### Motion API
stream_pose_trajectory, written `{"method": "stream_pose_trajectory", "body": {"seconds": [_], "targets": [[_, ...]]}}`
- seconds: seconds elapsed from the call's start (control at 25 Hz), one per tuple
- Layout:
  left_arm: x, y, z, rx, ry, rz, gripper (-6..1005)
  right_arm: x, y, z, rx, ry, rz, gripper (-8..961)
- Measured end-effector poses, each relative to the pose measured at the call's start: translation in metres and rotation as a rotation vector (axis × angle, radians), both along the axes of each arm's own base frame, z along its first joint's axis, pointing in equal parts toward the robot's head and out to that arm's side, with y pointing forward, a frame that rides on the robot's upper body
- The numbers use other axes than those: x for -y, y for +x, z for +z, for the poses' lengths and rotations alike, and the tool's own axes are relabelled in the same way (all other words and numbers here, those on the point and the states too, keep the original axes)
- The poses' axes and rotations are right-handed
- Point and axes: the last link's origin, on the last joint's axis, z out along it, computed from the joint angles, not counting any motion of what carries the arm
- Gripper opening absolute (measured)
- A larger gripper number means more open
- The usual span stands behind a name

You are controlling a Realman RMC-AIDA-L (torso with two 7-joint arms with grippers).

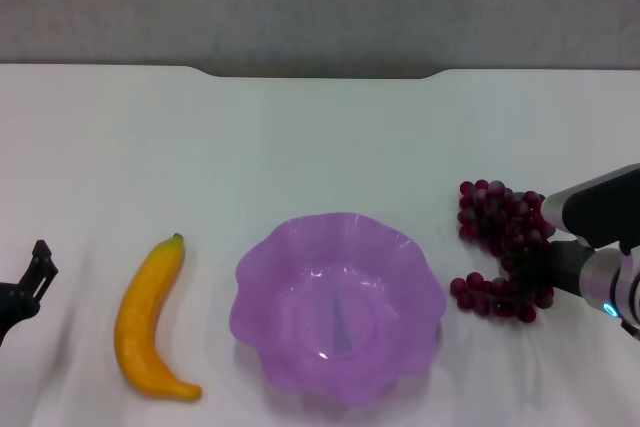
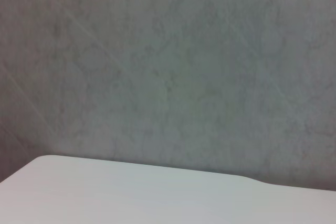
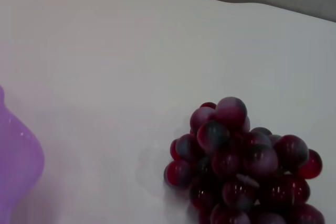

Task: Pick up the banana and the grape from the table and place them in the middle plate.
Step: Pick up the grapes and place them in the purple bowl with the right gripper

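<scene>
The banana (image 1: 150, 322) lies on the white table (image 1: 320, 137), left of the middle plate (image 1: 338, 302). That plate is translucent purple with a wavy rim and has nothing in it. The grape (image 1: 497, 247) is a dark red bunch on the table, right of the plate. My right gripper (image 1: 533, 267) is down at the bunch's right side, its dark tip against the grapes. In the right wrist view the grape (image 3: 241, 166) fills the near corner, and the plate's rim (image 3: 16, 166) shows at the edge. My left gripper (image 1: 30, 282) rests at the far left, apart from the banana.
The table's far edge has a shallow notch (image 1: 320, 75) with a grey wall behind it. The left wrist view shows only the table (image 2: 131, 192) and that wall.
</scene>
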Motion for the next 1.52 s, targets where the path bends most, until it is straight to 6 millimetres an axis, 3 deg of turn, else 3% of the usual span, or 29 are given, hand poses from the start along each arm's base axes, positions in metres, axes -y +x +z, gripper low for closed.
{"method": "stream_pose_trajectory", "body": {"seconds": [0.52, 1.08, 1.32, 1.52], "targets": [[0.0, 0.0, 0.0, 0.0, 0.0, -0.001, 876, 0.003, -0.003, 0.0, -0.011, 0.021, 0.031, 188], [0.001, -0.001, 0.0, -0.002, 0.0, 0.003, 876, 0.019, -0.025, 0.024, -0.038, 0.186, 0.231, 167], [0.001, -0.001, 0.0, -0.003, 0.0, 0.003, 876, 0.012, -0.046, 0.037, -0.006, 0.215, 0.324, 161], [0.001, -0.002, 0.001, -0.003, 0.002, 0.005, 876, 0.006, -0.079, 0.05, 0.028, 0.243, 0.453, 159]]}}
